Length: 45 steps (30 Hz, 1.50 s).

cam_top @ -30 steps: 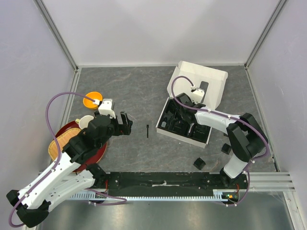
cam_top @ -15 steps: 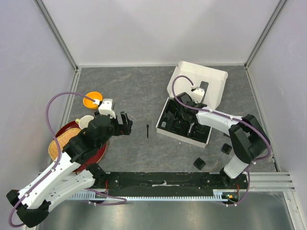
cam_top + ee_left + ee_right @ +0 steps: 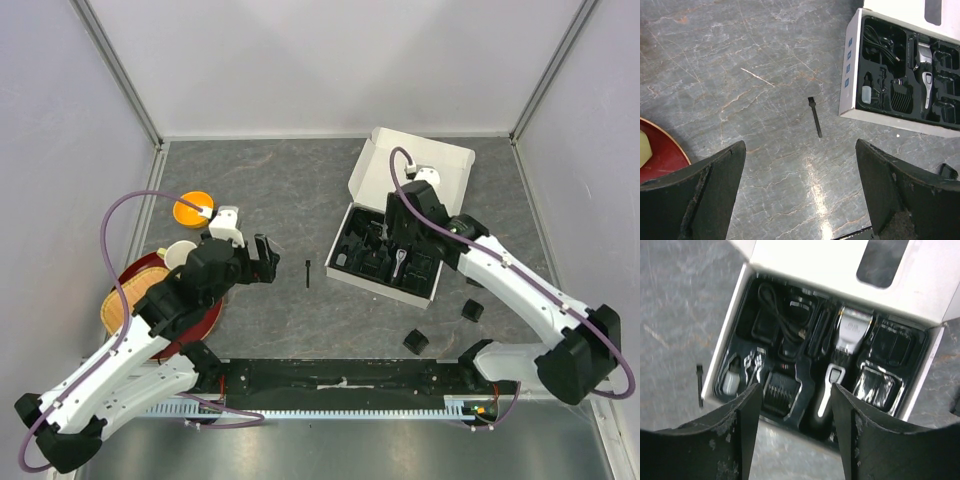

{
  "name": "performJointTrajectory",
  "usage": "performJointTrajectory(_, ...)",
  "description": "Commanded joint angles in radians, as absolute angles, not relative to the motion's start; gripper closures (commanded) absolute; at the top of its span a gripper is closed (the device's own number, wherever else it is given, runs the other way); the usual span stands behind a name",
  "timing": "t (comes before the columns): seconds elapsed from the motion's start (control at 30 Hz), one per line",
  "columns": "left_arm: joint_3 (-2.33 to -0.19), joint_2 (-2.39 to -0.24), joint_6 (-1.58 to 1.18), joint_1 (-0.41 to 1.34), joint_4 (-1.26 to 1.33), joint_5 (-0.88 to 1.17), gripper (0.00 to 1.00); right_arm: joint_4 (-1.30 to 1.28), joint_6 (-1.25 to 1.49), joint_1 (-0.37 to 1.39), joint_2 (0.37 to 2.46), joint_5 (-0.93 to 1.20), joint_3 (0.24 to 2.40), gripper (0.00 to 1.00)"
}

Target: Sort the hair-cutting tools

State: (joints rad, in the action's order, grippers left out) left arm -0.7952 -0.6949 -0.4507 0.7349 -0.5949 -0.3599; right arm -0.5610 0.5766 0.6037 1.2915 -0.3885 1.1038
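**Both grippers wide and empty, most of the kit in the box**

The right gripper (image 3: 795, 440) hangs over the white box (image 3: 805, 260), its jaws spread wide with nothing between them. Just beyond its fingers, the black-and-silver clipper (image 3: 840, 365) lies in the black tray (image 3: 917, 340) with its blade end toward the far lid. To the clipper's left are a ribbed guard comb (image 3: 782, 392), the looped black cable (image 3: 777, 315) and the tiny clear bottle (image 3: 730, 380).

Left of the box wall, the thin brush (image 3: 815, 116) lies alone on the grey table (image 3: 270, 190). It sits between the box and the left gripper (image 3: 800, 195), which is also wide and empty. A second guard comb (image 3: 416, 341) and a third guard comb (image 3: 472, 311) sit on the table, nearer than the box and apart from each other. An orange bowl (image 3: 192, 208) and a red plate (image 3: 660, 155) stand at the far left.
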Motion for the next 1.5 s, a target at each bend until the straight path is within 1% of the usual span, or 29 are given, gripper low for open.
performJointTrajectory(0.0,-0.807,-0.727,-0.419,0.733,-0.560,-0.304,0.03,-0.733,0.469,0.603,1.210,-0.197,1.063,0.34)
performJointTrajectory(0.1,-0.808,-0.733,-0.423,0.733,-0.560,-0.284,0.03,-0.798,0.456,0.603,1.146,-0.135,1.034,0.30)
performJointTrajectory(0.13,-0.807,-0.735,-0.425,0.732,-0.560,-0.278,0.03,-0.827,0.475,0.603,1.123,-0.111,1.026,0.25)
performJointTrajectory(0.2,-0.804,-0.735,-0.426,0.733,-0.560,-0.259,0.03,-0.834,0.492,0.603,1.105,-0.002,0.996,0.24)
performJointTrajectory(0.27,-0.804,-0.739,-0.425,0.732,-0.558,-0.238,0.03,-0.841,0.509,0.615,1.074,0.035,0.968,0.22)
performJointTrajectory(0.37,-0.804,-0.753,-0.420,0.732,-0.560,-0.213,0.03,-0.882,0.543,0.627,1.028,-0.024,0.910,0.21)
performJointTrajectory(0.5,-0.804,-0.765,-0.419,0.732,-0.554,-0.180,0.03,-0.931,0.607,0.641,0.974,-0.043,0.835,0.20)
performJointTrajectory(0.67,-0.816,-0.807,-0.408,0.733,-0.549,-0.144,0.04,-0.966,0.658,0.676,0.934,-0.100,0.834,0.21)
performJointTrajectory(0.87,-0.815,-0.813,-0.411,0.733,-0.549,-0.137,0.04,-1.009,0.683,0.715,0.943,-0.166,0.822,0.23)
performJointTrajectory(1.0,-0.815,-0.815,-0.410,0.733,-0.551,-0.140,0.04,-0.983,0.718,0.771,0.931,-0.182,0.793,0.17)
performJointTrajectory(1.07,-0.815,-0.816,-0.411,0.733,-0.551,-0.143,0.04,-0.954,0.753,0.807,0.934,-0.189,0.793,0.17)
performJointTrajectory(1.17,-0.818,-0.815,-0.414,0.733,-0.558,-0.165,0.04,-0.876,0.833,0.894,0.985,-0.234,0.822,0.18)
performJointTrajectory(1.23,-0.824,-0.810,-0.422,0.732,-0.572,-0.204,0.05,-0.816,0.894,0.974,1.063,-0.317,0.847,0.20)
performJointTrajectory(1.33,-0.833,-0.801,-0.454,0.733,-0.623,-0.325,0.05,-0.733,0.991,1.060,1.214,-0.408,0.908,0.26)
performJointTrajectory(1.37,-0.834,-0.798,-0.484,0.732,-0.659,-0.404,0.05,-0.720,1.012,1.078,1.257,-0.426,0.961,0.27)
performJointTrajectory(1.4,-0.838,-0.795,-0.501,0.733,-0.678,-0.444,0.05,-0.704,1.041,1.097,1.346,-0.445,0.992,0.30)
performJointTrajectory(1.47,-0.844,-0.782,-0.550,0.733,-0.721,-0.536,0.05,-0.690,1.066,1.147,1.434,-0.498,1.092,0.35)
